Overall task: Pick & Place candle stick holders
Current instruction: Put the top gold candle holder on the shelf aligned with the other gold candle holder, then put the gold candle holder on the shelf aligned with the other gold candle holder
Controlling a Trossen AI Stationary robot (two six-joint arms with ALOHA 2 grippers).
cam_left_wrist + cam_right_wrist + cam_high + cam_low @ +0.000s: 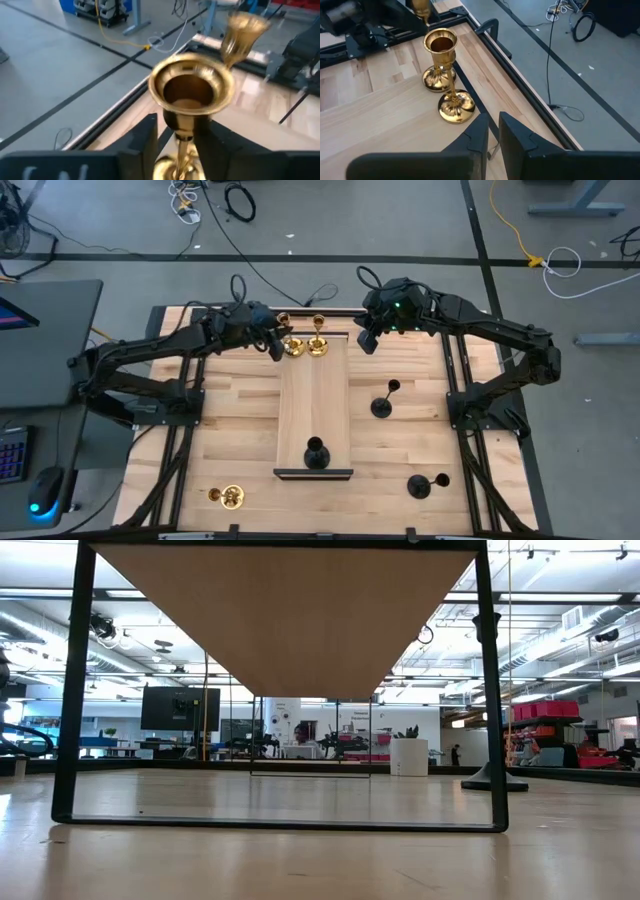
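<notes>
My left gripper (280,346) sits at the upper middle of the overhead frame, fingers (142,142) parted on either side of the thin stem of a shiny gold candle stick holder (190,97); whether they touch the stem I cannot tell. That holder stands upright at the far end of the raised pale wooden board (313,415), just beside a second shiny gold holder (318,340), their flared bases close together. My right gripper (366,340) hovers just right of that pair, its fingers (480,135) drawn close with only a narrow gap and gripping nothing; the nearer gold base lies just ahead of its tips. I count three gold holders: two on the board's far end and one (228,497) on the butcher-block table (240,440) at lower left. I count three matte black holders: one (316,454) upright on the board's near end, one (383,402) right of the board, one (428,483) at lower right.
</notes>
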